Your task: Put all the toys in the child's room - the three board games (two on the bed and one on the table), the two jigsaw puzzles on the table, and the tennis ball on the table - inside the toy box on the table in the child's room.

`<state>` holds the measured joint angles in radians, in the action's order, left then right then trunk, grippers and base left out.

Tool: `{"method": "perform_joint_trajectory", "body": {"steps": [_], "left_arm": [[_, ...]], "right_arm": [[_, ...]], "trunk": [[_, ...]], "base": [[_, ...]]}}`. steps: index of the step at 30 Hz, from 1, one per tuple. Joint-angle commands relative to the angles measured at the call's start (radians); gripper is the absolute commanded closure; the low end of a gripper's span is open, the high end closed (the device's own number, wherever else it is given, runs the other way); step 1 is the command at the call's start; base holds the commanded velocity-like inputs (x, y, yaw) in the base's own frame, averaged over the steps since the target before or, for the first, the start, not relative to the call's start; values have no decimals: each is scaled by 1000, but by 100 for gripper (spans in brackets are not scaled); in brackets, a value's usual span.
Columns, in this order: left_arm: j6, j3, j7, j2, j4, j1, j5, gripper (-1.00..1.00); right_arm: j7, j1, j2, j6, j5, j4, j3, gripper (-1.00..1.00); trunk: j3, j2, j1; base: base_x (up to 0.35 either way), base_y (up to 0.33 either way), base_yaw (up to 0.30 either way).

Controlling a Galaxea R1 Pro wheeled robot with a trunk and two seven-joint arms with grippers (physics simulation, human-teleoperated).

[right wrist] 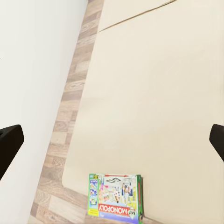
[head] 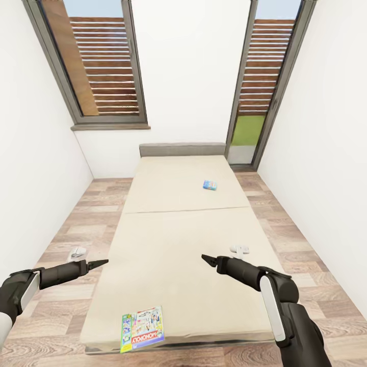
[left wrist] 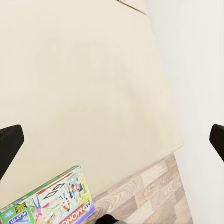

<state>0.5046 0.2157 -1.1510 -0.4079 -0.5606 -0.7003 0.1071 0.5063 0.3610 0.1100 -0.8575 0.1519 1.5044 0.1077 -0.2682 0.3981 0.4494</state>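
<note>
The bed [head: 176, 234] lies straight ahead with its beige two-part mattress. A large board game [head: 142, 328] with a green edge and cartoon print lies flat at the near corner of the mattress; it also shows in the left wrist view [left wrist: 51, 203] and the right wrist view [right wrist: 116, 193]. A small blue board game [head: 210, 185] rests on the far half, toward the right. My left gripper [head: 99, 264] hovers open over the bed's near left edge. Over the right half, my right gripper [head: 208, 260] is open too. Both hold nothing. The table and toy box are out of view.
White walls close in on both sides, with strips of wood-plank floor [head: 66, 239] between them and the bed. Two tall dark-framed windows [head: 102, 66] stand at the far wall behind the grey headboard [head: 182, 149]. Small white objects [head: 239, 249] show beside my grippers.
</note>
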Motion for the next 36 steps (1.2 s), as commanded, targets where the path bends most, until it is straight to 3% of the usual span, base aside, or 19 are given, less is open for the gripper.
{"method": "perform_joint_trajectory", "body": {"steps": [1,36], "left_arm": [[9,1,-2,0,0,-1,3,-100],[9,0,-1,0,0,-1,3,-100]], "right_arm": [[1,1,1,-8,5,-2,3,-100],[1,1,1,-8,3,-23,3,-100]], "trunk": [[0,2,1],[48,2,1]], "base": [[0,0,0],[0,0,0]]}}
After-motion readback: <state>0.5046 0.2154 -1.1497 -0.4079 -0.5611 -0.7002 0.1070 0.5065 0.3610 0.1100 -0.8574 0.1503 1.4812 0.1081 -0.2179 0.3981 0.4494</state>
